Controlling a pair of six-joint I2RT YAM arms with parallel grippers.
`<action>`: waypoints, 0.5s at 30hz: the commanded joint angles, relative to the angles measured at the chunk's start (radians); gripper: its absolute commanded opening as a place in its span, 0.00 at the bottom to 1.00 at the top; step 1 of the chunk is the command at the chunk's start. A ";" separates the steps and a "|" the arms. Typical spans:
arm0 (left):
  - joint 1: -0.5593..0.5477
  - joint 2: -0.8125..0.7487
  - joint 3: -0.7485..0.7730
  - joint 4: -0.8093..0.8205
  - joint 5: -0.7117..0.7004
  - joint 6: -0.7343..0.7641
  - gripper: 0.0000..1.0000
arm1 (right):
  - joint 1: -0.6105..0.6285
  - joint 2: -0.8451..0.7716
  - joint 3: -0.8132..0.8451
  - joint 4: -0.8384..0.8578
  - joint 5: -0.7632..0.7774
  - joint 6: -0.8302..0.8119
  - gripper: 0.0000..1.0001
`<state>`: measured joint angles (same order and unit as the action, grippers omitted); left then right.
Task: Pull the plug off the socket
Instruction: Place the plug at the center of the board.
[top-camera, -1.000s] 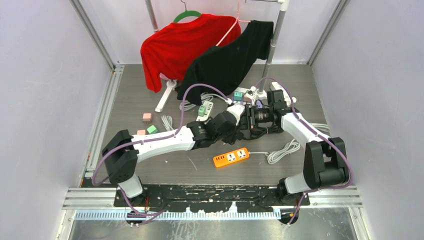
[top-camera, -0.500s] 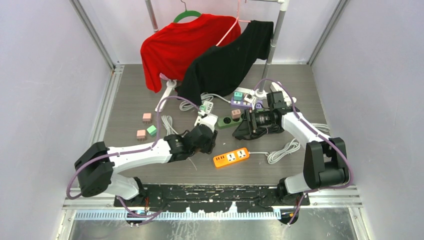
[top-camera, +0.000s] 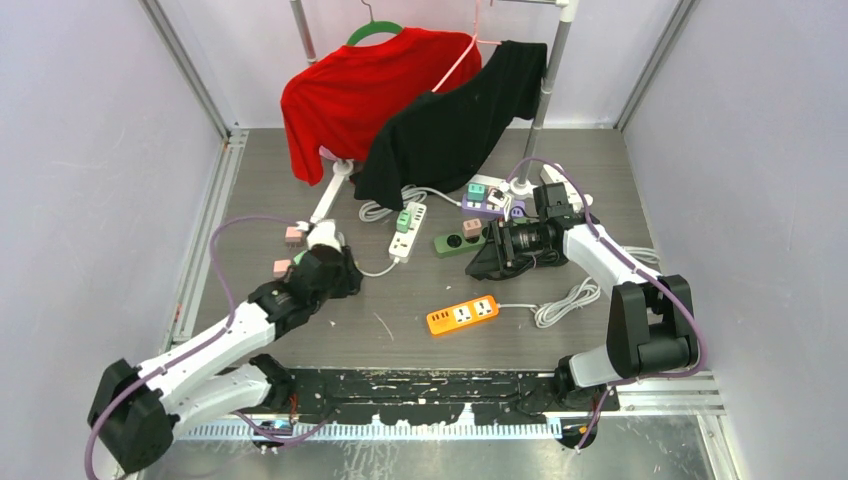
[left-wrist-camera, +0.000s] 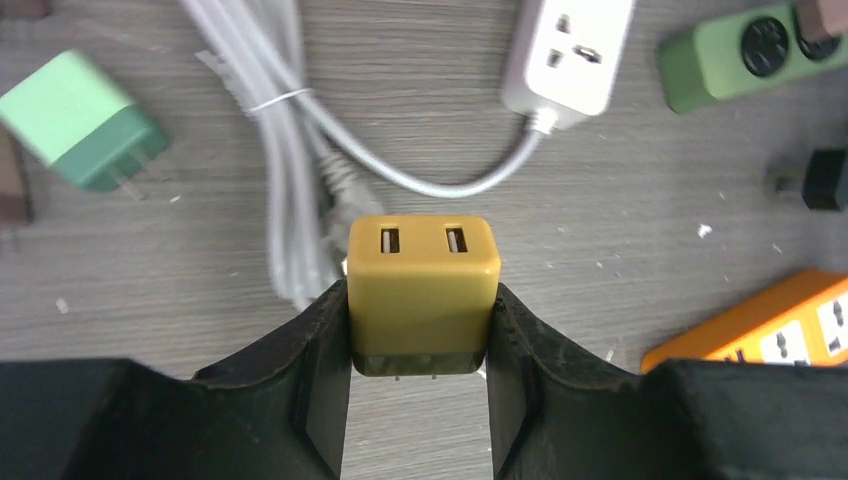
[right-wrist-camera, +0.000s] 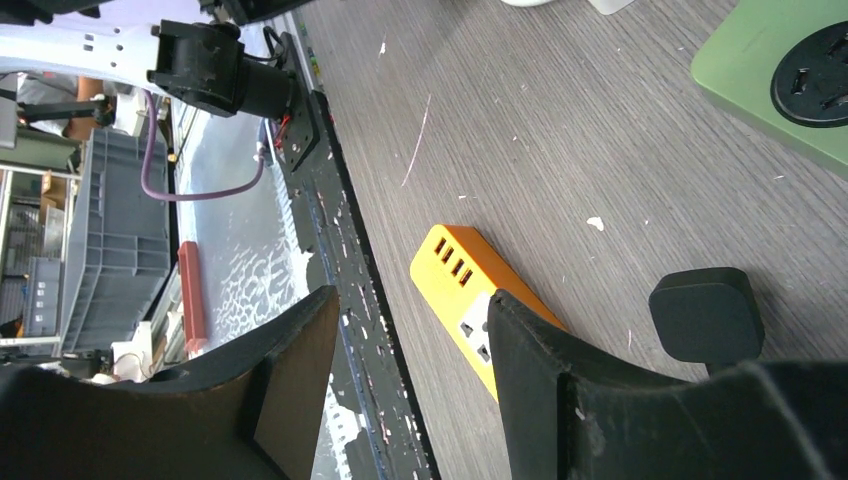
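**Q:** What has changed over the last second?

**A:** Top view. A second ago the left arm reached to the middle of the worktop (top-camera: 600, 180), where the left tool (left-wrist-camera: 418, 300) met the right tool (right-wrist-camera: 410, 300) beside the green socket strip (top-camera: 458, 241). The left arm has since swung back to the left side, carrying the plug (left-wrist-camera: 422, 265) with it. The right arm has kept its place by the strip. Its tool was closed a second ago and now has its fingers parted.

**Q:** How does the plug sit in the left tool?

**A:** Left wrist view. The plug is mustard-yellow, with two ports facing the camera. It is clamped between the two black fingers (left-wrist-camera: 325, 350), one against each side face and closed to the plug's width. Its pins just show at the lower edge, in no socket. Beneath it lies a bundled white cable (left-wrist-camera: 290, 150), with a green adapter (left-wrist-camera: 80, 135) at upper left.

**Q:** And relative to the socket?

**A:** Well apart. In the top view the white strip (top-camera: 405, 235) lies between the left tool and the green socket strip.

**Q:** What is the state of the right tool?

**A:** Right wrist view. The fingers are apart with nothing between them. The orange strip (right-wrist-camera: 470, 300) shows through the gap, and a black adapter (right-wrist-camera: 705, 315) lies just beside one finger.
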<state>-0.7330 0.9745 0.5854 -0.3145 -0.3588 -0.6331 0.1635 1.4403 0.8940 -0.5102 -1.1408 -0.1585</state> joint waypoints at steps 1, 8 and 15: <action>0.148 -0.119 -0.079 0.016 0.082 -0.093 0.00 | -0.005 -0.014 0.032 -0.002 -0.009 -0.028 0.61; 0.379 -0.141 -0.147 -0.029 0.120 -0.218 0.00 | -0.005 -0.015 0.029 -0.005 -0.007 -0.034 0.61; 0.506 -0.069 -0.169 -0.030 0.174 -0.281 0.01 | -0.004 -0.015 0.027 -0.011 0.002 -0.050 0.60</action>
<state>-0.2703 0.8856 0.4213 -0.3500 -0.2199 -0.8486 0.1616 1.4403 0.8940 -0.5129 -1.1385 -0.1829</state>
